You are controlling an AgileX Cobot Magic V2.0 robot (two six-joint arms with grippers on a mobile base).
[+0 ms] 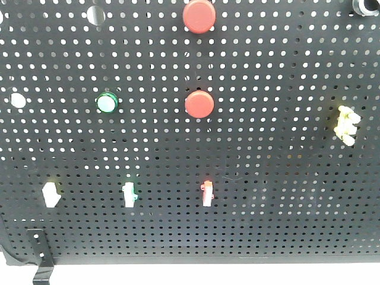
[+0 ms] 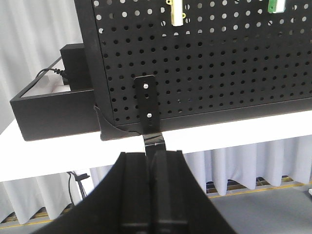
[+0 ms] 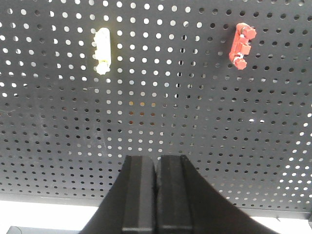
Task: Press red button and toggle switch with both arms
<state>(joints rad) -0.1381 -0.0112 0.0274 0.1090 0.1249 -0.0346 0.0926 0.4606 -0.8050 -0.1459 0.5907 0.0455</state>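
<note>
There are no words, numbers or signs to read in any of the pictures. The black board with holes (image 1: 267, 196) has no writing on it. The two red buttons (image 1: 199, 16) are plain (no letters on top), and so is the green button (image 1: 107, 102). The small switches (image 1: 206, 193) show no labels either.

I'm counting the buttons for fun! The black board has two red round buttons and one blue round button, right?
Almost. The exterior front-facing view shows two red round buttons on the black board, but the other round button is green, not blue.
</note>
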